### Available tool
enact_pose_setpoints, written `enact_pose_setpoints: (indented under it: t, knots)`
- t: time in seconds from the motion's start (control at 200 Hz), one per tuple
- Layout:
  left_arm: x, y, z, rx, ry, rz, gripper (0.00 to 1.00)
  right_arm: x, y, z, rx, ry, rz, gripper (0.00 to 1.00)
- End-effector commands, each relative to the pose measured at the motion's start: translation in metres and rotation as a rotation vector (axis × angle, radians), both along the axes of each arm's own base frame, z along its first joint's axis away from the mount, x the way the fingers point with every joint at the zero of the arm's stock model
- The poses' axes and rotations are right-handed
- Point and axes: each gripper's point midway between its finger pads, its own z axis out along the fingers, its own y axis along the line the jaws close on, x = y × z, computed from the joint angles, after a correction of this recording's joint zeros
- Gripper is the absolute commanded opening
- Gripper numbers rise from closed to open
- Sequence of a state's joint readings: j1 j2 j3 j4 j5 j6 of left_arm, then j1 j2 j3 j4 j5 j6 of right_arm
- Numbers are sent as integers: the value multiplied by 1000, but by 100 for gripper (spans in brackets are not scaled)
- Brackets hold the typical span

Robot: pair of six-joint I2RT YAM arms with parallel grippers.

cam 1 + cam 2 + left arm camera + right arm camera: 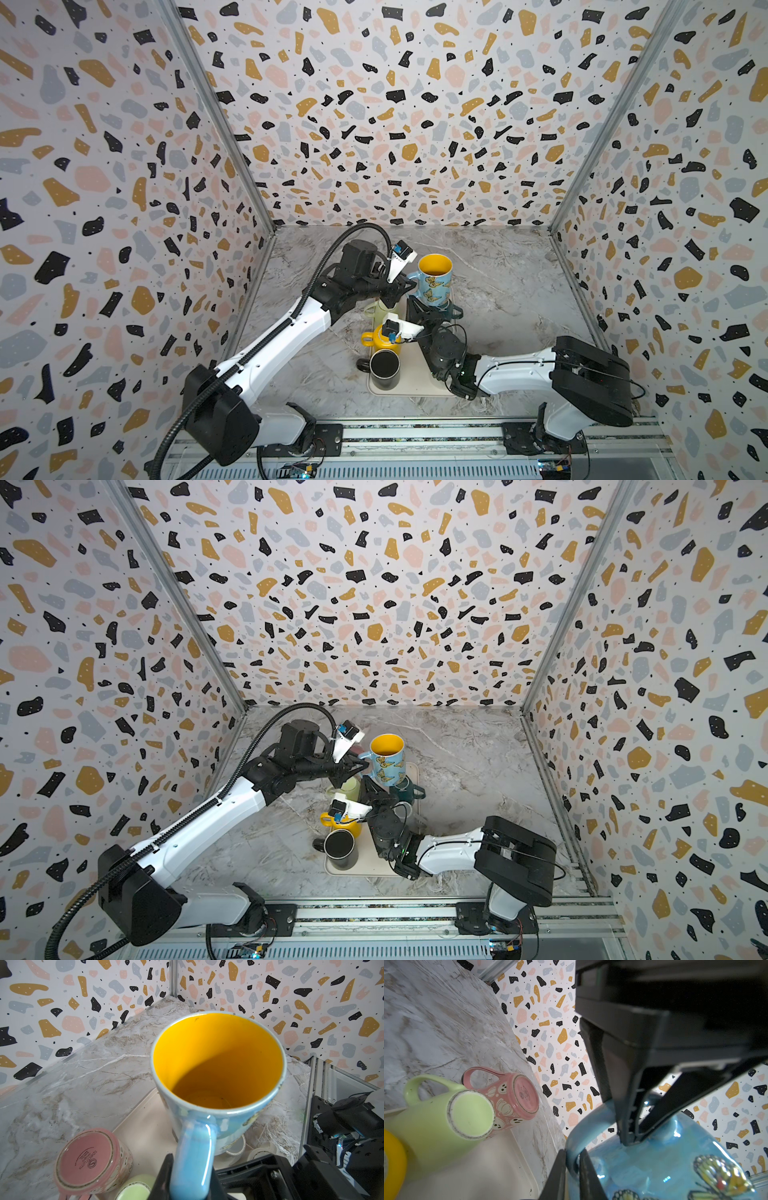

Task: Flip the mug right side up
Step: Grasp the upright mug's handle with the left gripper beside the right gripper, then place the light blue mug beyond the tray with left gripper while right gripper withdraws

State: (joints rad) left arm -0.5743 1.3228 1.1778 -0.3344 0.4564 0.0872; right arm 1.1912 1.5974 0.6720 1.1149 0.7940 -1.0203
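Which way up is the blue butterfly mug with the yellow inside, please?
Right side up: the blue butterfly-patterned mug has its open yellow mouth facing upward in both top views.

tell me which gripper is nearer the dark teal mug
Right. The right gripper grips the butterfly mug low on its handle, just beside the dark teal mug. The left gripper holds the handle higher, farther off.
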Motion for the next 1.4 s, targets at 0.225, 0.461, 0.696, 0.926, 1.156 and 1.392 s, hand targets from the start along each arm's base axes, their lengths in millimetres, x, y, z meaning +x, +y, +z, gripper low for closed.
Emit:
enact_pose_setpoints:
  t: [0.225,0.461,0.696,0.926,1.156,1.392]
  knots:
    - [-1,1,40,-88,-114,33,0,-3,-26,57,201,-42,-49,43]
    - [17,11,49,-73,-164,144,0,-13,-41,64,247,-9,-50,51]
    - [52,36,58,-64,-204,332,0,-30,-67,77,372,43,-35,54]
    - [94,89,76,-96,-263,572,0,-44,-97,95,536,114,1,54]
    - [131,148,76,-99,-334,806,0,-51,-116,99,628,154,15,54]
    - [164,198,51,-174,-359,991,0,-53,-121,93,658,196,14,54]
